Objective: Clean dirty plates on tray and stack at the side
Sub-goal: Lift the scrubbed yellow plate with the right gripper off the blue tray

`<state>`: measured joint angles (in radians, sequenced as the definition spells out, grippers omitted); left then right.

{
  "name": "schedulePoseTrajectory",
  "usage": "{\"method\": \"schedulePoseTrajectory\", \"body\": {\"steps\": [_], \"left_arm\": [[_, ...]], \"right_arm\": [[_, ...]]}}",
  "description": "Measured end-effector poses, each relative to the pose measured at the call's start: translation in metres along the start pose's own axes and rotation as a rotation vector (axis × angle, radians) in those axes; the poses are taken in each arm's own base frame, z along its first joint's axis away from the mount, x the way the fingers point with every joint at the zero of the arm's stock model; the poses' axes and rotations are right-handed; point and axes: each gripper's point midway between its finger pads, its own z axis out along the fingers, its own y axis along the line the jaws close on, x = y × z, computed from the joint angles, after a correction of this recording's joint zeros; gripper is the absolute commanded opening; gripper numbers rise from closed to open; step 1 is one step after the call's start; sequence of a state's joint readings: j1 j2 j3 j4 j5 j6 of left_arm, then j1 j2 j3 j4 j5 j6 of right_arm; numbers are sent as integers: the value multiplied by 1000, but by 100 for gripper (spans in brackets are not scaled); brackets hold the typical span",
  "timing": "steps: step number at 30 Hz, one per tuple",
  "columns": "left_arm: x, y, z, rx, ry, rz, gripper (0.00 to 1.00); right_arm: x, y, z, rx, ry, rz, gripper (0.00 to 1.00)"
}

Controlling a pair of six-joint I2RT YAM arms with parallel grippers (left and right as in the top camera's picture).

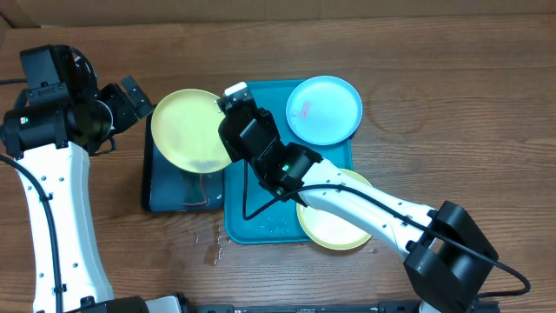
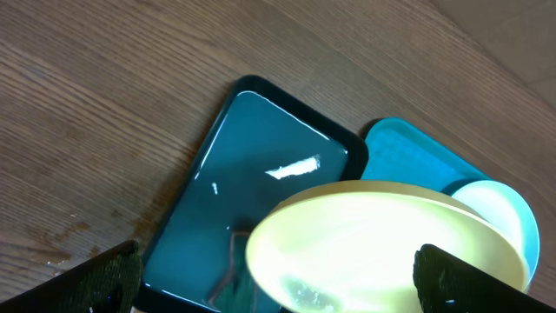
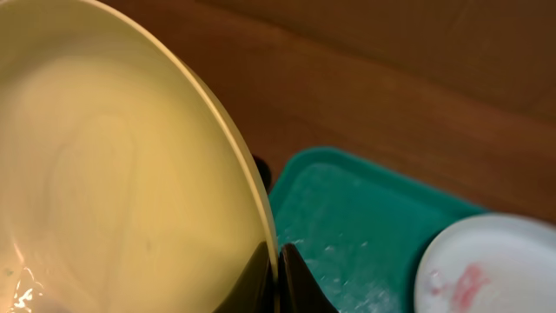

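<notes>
The right gripper (image 1: 228,106) is clamped on the rim of a yellow-green plate (image 1: 185,130). In the right wrist view the edge of this plate (image 3: 104,174) sits pinched between the two dark fingers (image 3: 261,283), with the plate's pale inner face spreading away to the gripper's left. The plate hangs tilted above the dark tray (image 1: 163,189), which lies beneath and just beyond the fingertips and has a glossy, reflective surface (image 2: 252,165). The turquoise tray (image 1: 261,222) lies directly under the right gripper's wrist and arm, touching the dark tray along one side, and its floor looks wet and speckled (image 3: 356,226). The light blue plate (image 1: 323,109) rests on the tray's corner to the right of the gripper and carries a pink smear near its centre (image 3: 465,283). A second yellow-green plate (image 1: 334,228) lies back along the right arm, partly hidden under it, overhanging the tray's near edge. The left gripper (image 1: 132,100) has its jaws spread wide and holds nothing. It sits just beside the held plate's far rim, not touching it. Water drops (image 1: 213,248) dot the wooden table (image 1: 452,96) near the turquoise tray's corner.
</notes>
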<state>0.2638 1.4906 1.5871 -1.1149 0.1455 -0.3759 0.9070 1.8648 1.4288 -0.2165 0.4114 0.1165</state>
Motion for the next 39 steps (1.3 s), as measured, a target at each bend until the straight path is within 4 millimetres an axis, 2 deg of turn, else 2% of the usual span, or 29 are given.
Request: {"method": "schedulePoseTrajectory", "body": {"steps": [10, 14, 19, 25, 34, 37, 39], "left_arm": [[0, 0, 0, 0, 0, 0, 100], [0, 0, 0, 0, 0, 0, 100], [0, 0, 0, 0, 0, 0, 100], [0, 0, 0, 0, 1, 0, 100], [0, 0, 0, 0, 0, 0, 100], [0, 0, 0, 0, 0, 0, 100], [0, 0, 0, 0, 0, 0, 100]], "right_arm": [[-66, -2, -9, 78, -257, -362, 4], [-81, 4, -16, 103, -320, -481, 4], [-92, 22, -26, 116, -378, -623, 4], [-111, 36, -46, 194, -462, -722, 4], [-114, 37, -55, 258, -464, -742, 4], [-112, 32, -52, 247, -458, -676, 4], [-105, 26, -45, 230, -421, -614, 4]]}}
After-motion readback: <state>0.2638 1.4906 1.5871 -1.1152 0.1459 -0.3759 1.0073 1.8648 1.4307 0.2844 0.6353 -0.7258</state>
